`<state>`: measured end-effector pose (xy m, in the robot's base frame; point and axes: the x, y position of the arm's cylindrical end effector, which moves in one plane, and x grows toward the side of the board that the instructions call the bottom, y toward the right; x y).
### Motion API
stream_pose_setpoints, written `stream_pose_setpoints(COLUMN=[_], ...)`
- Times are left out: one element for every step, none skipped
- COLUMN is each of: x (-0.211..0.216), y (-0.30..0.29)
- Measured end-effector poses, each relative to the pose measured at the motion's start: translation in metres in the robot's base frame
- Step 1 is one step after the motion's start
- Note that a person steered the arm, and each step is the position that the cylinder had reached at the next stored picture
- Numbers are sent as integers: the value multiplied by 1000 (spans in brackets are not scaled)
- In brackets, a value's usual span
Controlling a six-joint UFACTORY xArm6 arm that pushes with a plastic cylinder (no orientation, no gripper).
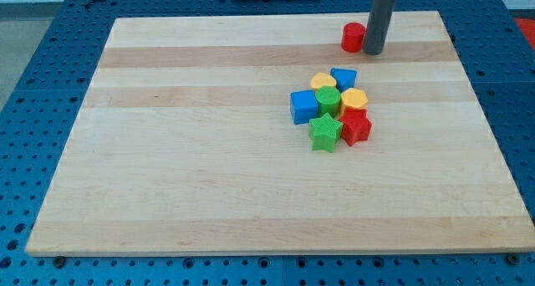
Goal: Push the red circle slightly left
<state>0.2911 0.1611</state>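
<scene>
Red circle (354,37) touching my tip (373,52), on its left

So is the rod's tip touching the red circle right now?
Touching, as far as the camera view shows: my tip sits flush against the right side of the red circle, with no board visible between them.

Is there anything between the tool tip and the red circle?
No. In the camera view my tip stands right against the red circle, on its right side, with no block between them.
</scene>
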Motion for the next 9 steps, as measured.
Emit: stream_pose_setpoints(x=[0, -2, -17, -46, -32, -23, -25, -16, -16], y=[0, 17, 52, 43, -18, -44, -45, -63, -65])
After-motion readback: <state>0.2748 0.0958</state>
